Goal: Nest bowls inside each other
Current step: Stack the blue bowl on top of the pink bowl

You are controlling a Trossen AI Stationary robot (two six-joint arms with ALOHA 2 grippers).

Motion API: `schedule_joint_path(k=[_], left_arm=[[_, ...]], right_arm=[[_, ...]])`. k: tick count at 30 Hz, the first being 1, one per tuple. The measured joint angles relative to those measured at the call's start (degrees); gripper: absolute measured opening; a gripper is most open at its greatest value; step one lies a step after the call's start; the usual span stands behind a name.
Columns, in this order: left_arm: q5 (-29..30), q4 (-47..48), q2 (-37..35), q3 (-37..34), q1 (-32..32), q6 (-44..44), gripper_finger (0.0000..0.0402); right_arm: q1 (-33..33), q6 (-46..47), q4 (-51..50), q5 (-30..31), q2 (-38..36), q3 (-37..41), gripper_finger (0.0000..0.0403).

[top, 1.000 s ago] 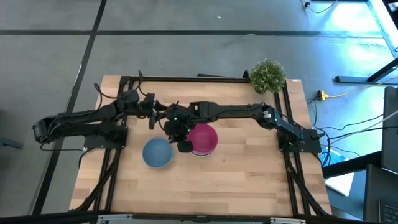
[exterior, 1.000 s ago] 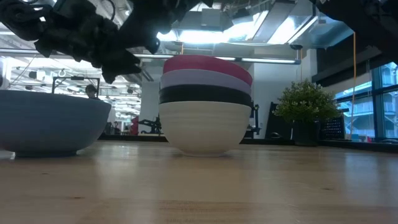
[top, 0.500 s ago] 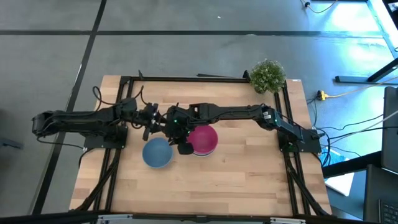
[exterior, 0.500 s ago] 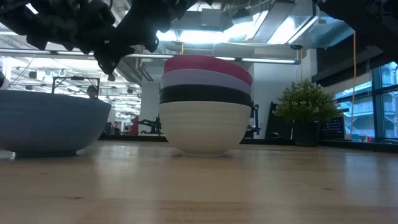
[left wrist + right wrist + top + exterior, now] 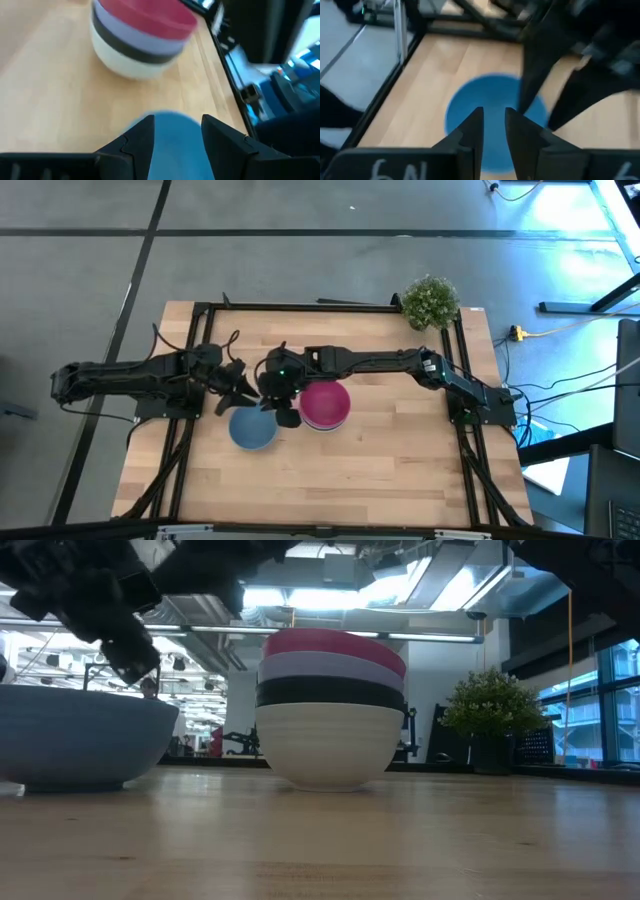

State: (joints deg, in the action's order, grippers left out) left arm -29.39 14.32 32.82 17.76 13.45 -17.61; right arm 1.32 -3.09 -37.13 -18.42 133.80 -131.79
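Observation:
The blue bowl stands alone on its base on the table, seen at the left of the low view. To its right is a stack: white at the bottom, then black, lavender and magenta on top. My left gripper hovers open over the blue bowl's far rim, its fingers either side of the rim without touching it. My right gripper is open between the blue bowl and the stack, above table level, looking down on the blue bowl.
A small green potted plant stands at the table's far right corner. Black frame rails run along the left and right sides of the wooden top. Bare wood lies toward the near edge.
My left gripper has swung toward the near edge and come down over the blue bowl's far rim, staying open. My right gripper has shifted slightly left, away from the stack. The bowls have not moved.

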Motion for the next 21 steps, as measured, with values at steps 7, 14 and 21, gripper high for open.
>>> schedule_joint_path(k=[7, 14, 21], left_arm=[[-0.1, 6.3, -0.99, 0.15, 0.0, 2.66, 0.0158], [9.23, 7.76, -0.96, 1.05, 0.02, 2.76, 0.0158], [10.37, 8.68, -0.49, 1.07, 0.02, 1.88, 0.0158]], right_arm=[[-0.31, 4.53, 5.34, 2.05, 0.0, 0.0, 0.0081], [-0.71, 6.05, 5.27, 3.65, 0.0, 0.0, 0.0081], [-0.63, 6.08, 5.01, 3.8, -0.02, 0.0, 0.0081]])
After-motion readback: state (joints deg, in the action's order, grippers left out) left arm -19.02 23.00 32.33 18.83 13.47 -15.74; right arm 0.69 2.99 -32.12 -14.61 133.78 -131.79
